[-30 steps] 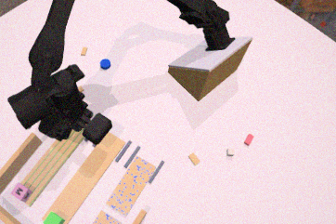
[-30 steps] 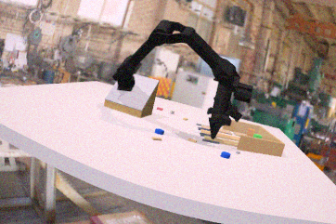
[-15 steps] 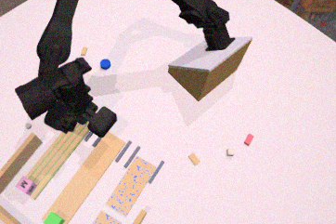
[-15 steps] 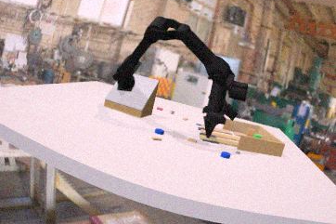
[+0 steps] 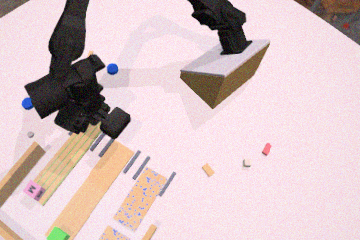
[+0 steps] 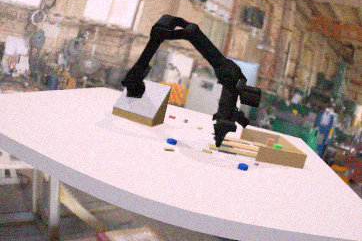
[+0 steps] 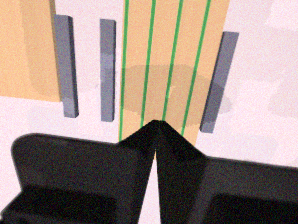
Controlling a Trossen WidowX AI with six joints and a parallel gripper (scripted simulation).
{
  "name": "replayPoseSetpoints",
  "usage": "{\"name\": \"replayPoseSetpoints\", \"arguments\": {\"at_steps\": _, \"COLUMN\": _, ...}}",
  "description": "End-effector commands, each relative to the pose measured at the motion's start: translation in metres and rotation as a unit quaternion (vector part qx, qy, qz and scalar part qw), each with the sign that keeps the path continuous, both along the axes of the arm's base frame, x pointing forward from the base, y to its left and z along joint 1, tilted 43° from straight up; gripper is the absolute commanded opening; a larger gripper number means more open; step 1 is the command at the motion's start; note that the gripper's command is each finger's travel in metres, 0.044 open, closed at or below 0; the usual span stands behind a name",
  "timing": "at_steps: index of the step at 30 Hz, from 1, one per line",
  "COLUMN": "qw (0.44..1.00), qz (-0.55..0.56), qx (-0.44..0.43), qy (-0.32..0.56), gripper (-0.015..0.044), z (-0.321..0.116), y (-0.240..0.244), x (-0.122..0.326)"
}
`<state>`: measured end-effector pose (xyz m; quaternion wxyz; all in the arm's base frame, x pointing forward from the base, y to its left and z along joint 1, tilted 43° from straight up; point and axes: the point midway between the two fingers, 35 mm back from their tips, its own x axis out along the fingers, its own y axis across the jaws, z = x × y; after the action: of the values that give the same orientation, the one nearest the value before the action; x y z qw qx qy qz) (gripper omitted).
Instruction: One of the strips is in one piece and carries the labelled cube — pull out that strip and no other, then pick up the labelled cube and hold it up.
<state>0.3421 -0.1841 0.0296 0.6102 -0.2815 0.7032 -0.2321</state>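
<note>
The green-lined strip runs unbroken as far as it shows, with a pink cube marked M at its far end. A plain strip lies beside it, near a green cube. A blue-speckled strip is in two pieces with a gap between them. My gripper is shut and empty, with its tips over the near end of the green-lined strip. Whether they touch it cannot be told. The arm hides the tips in the top view.
Grey rails flank the strips' near ends. A wooden wall stands beside the strips. Blue discs lie near the arm. The arm's base stands on a wedge block. A red block lies farther off.
</note>
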Motion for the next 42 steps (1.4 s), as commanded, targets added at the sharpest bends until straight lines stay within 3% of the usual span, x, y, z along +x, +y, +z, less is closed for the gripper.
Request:
{"name": "replayPoseSetpoints", "arguments": {"at_steps": 1, "qw": 1.000, "qz": -0.006, "qx": 0.003, "qy": 0.012, "gripper": 0.0000, "z": -0.004, "y": -0.004, "x": -0.014}}
{"name": "replayPoseSetpoints", "arguments": {"at_steps": 42, "qw": 1.000, "qz": -0.006, "qx": 0.003, "qy": 0.014, "gripper": 0.0000, "z": 0.006, "y": -0.006, "x": -0.074}}
